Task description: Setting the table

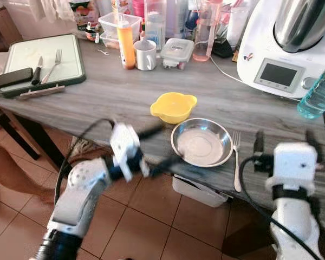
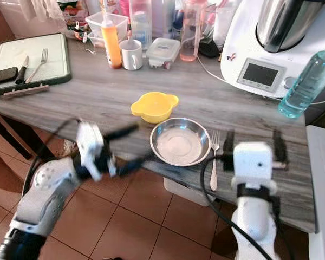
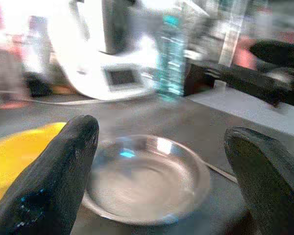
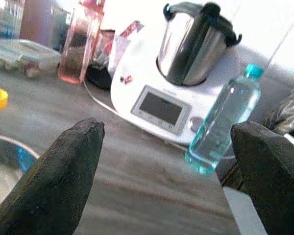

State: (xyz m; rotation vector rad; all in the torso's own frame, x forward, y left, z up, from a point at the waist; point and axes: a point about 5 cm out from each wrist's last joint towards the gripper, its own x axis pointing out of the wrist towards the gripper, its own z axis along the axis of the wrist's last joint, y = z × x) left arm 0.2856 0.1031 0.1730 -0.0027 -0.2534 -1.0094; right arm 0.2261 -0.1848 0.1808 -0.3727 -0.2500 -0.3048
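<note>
Grey wood table: steel bowl, fork; no legible writing. Both grippers' fingers wide.

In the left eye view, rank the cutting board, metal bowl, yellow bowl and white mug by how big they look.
1. Cutting board, clearly largest.
2. Metal bowl.
3. Yellow bowl, though it sits farther back, so this gap is unsure.
4. White mug, smallest, also farthest.

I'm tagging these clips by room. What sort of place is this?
Most likely a home kitchen: a grey wooden table above a tiled floor holds a cooking machine, a cutting board with cutlery, and a steel plate beside a fork.
</note>
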